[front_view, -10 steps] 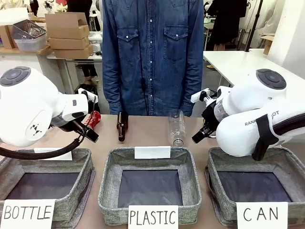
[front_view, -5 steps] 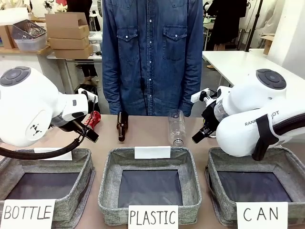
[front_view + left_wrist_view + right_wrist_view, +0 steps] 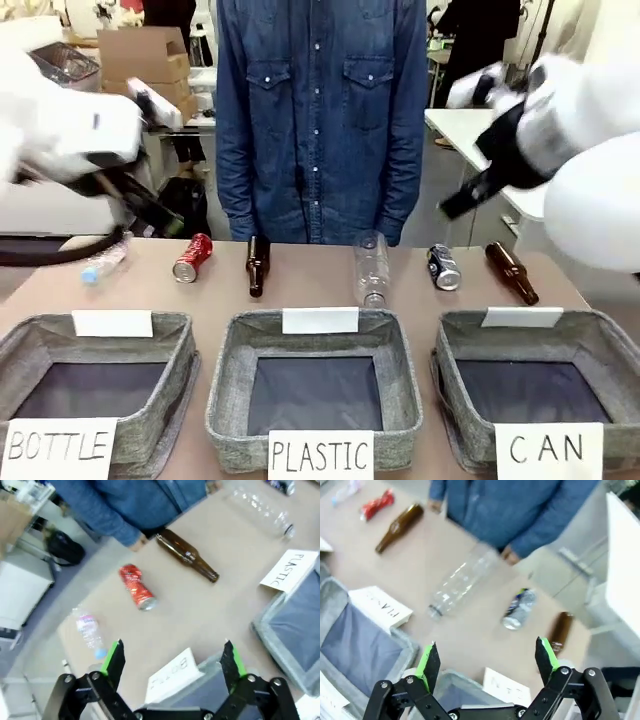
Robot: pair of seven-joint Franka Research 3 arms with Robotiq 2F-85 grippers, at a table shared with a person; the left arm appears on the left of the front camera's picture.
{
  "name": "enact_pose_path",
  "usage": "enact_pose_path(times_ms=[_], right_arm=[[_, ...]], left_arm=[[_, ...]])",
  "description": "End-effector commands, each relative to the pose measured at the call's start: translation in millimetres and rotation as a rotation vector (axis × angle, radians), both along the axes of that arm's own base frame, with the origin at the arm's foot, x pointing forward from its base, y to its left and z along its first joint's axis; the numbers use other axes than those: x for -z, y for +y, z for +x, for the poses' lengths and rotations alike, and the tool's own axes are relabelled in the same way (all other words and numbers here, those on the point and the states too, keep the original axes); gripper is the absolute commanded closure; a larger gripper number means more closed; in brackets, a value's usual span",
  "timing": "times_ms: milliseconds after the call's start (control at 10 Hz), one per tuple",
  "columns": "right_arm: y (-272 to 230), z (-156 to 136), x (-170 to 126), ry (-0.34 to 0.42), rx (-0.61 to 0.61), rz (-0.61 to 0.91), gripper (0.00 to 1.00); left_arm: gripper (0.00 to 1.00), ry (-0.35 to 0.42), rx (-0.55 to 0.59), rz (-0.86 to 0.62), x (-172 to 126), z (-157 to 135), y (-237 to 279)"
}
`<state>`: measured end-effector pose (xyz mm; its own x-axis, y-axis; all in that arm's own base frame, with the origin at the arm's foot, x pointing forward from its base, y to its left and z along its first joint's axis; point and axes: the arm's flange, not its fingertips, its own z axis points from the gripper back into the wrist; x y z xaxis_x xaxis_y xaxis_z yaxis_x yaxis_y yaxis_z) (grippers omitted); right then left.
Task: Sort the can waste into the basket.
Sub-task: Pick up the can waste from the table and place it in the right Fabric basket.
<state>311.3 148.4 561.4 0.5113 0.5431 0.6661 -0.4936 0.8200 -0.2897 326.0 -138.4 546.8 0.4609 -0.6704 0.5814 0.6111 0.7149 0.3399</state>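
A person [image 3: 320, 120] in a denim shirt stands at the far side of a tan surface [image 3: 310, 285]. The left gripper [image 3: 173, 655] hangs open and empty above it, with the dented red can [image 3: 136, 586] lying on its side at 11 o'clock. The right gripper [image 3: 486, 652] is likewise open and empty, with the blue can [image 3: 519, 609] lying at 1 o'clock. From the front, the blue can sits at 11 o'clock of the basket [image 3: 450, 395] signed "CAN", apart from its rim, near a brown bottle [image 3: 512, 272]. The red can lies far off at 9 o'clock.
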Motion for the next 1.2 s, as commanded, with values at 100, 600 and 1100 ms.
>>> enact_pose_path(times_ms=[100, 600, 1100], right_arm=[[0, 0, 0, 0.000, 0.000, 0.000, 0.00], [-99, -19, -13, 0.610, 0.110, 1.067, 0.00], [-180, -31, 17, 0.360, 0.438, 1.191, 0.00]], left_arm=[[0.00, 0.000, 0.000, 0.000, 0, 0, 0], [0.00, 0.669, 0.344, -0.922, 8, 37, 113], [0.00, 0.562, 0.139, -1.248, 57, 53, 169]])
